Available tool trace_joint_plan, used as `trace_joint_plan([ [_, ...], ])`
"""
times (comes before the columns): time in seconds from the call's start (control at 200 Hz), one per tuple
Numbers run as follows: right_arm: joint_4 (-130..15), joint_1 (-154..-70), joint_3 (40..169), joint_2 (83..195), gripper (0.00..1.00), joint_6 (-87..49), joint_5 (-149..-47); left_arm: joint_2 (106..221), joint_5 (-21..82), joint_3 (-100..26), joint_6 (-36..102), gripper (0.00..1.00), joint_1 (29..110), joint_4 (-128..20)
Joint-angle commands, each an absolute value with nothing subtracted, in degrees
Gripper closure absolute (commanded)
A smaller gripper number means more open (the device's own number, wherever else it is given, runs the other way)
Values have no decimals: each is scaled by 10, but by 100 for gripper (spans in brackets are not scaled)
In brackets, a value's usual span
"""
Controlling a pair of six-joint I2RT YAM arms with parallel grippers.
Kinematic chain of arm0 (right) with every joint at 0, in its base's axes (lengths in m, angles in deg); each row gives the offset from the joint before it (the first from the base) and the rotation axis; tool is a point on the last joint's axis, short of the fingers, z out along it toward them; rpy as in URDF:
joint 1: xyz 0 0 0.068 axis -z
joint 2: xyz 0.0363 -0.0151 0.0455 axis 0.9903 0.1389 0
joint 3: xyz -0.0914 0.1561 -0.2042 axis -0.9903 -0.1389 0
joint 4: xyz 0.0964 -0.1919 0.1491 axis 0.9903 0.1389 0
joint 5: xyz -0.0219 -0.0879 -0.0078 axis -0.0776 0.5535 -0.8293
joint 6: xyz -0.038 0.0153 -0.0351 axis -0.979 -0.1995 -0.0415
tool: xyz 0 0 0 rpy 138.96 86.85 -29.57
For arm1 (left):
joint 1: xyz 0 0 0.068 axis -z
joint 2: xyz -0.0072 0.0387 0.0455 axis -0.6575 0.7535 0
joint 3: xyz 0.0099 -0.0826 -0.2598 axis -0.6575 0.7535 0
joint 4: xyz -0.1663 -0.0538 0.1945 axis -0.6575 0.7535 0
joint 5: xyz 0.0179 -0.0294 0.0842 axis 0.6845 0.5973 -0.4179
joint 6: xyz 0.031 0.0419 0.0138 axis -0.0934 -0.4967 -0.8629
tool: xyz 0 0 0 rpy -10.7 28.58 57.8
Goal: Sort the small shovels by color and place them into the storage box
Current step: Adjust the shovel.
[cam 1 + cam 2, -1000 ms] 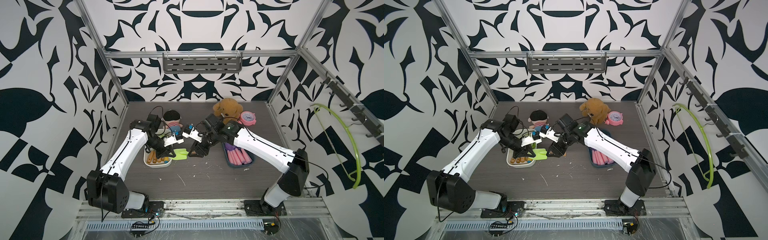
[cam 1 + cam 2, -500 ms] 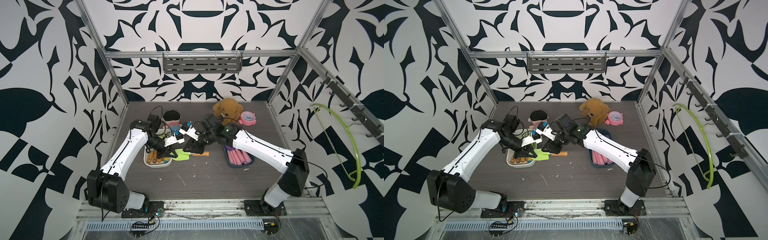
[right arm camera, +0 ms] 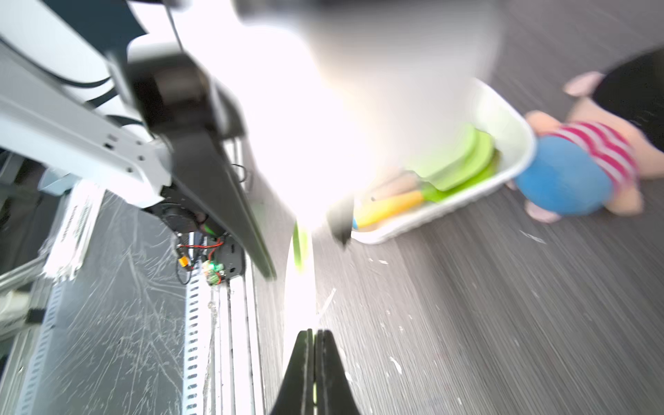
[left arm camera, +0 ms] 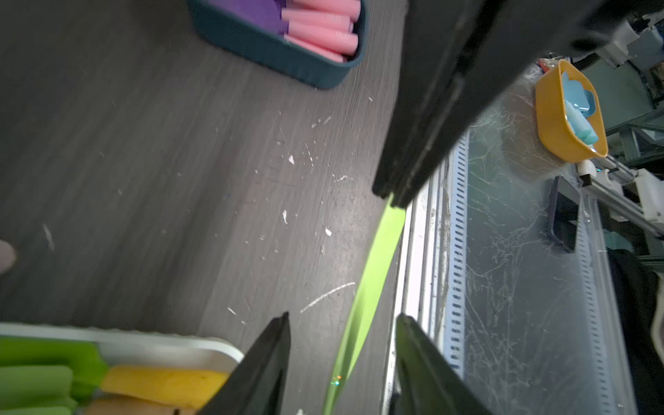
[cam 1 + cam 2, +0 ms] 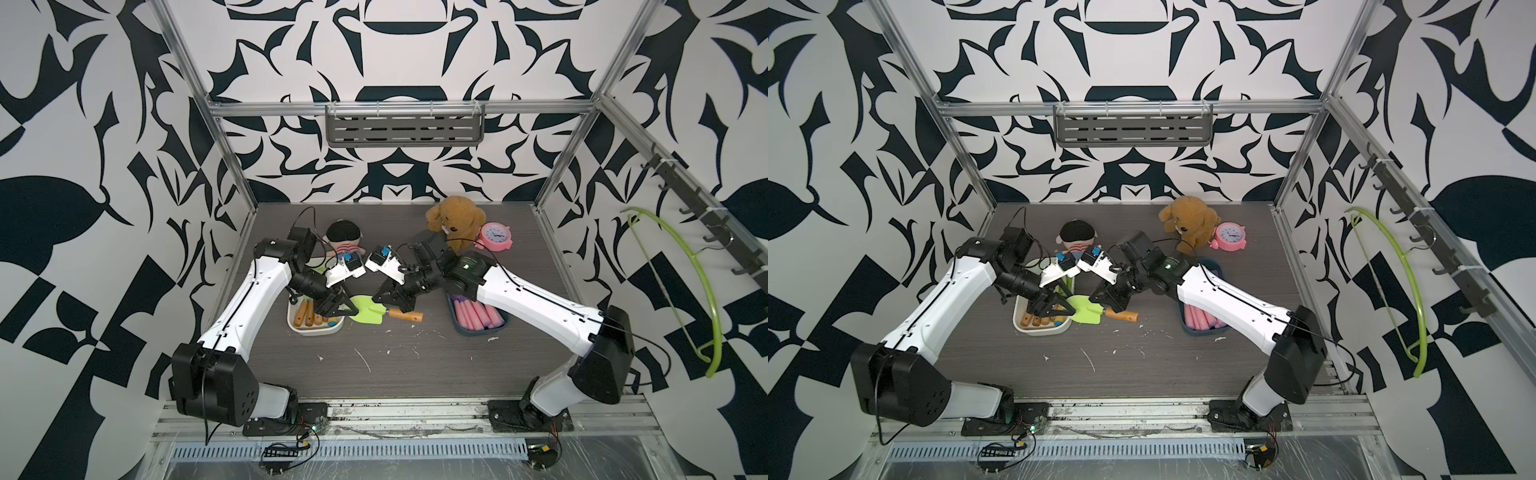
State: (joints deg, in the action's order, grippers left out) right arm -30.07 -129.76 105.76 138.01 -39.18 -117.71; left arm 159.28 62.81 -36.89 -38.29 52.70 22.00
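One light green plastic shovel with a wooden handle is held well above the dark table, between two boxes. Its long axis runs across the table, blade toward the white oval box, handle toward the dark blue box. The right gripper is pinched together on its neck, and the left gripper has its jaws apart either side of the blade. The white box holds at least four green shovels, one yellow-handled; the blue box holds about five pink-handled purple ones.

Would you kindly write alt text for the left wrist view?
Open fingers of the left gripper flank a green shovel, edge-on, pinched by the right gripper. A blue box holds pink-handled shovels; a white tray holds other green shovels.
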Motion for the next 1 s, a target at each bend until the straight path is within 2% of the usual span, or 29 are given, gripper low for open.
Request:
trace_joint_plan([
  [0.0, -421, -1288, 1009, 1320, 100, -318, -1116, 1572, 731, -378, -277, 34, 494, 146],
  [0.075, -495, -1288, 966, 1292, 100, -272, -1071, 1566, 786, -360, -190, 29, 468, 79],
  [0.225, -634, -1288, 889, 1255, 100, -186, -1017, 1554, 878, -303, 1, 26, 439, -93],
  [0.475, -733, -1288, 842, 1242, 100, -131, -1003, 1561, 917, -254, 153, 25, 440, -224],
  [0.78, -800, -1290, 837, 1253, 100, -116, -1016, 1570, 912, -243, 198, 37, 453, -259],
  [0.885, -816, -1294, 837, 1257, 100, -113, -1016, 1575, 912, -246, 208, 43, 461, -266],
  [0.995, -831, -1297, 837, 1264, 100, -110, -1016, 1578, 923, -251, 210, 55, 468, -265],
])
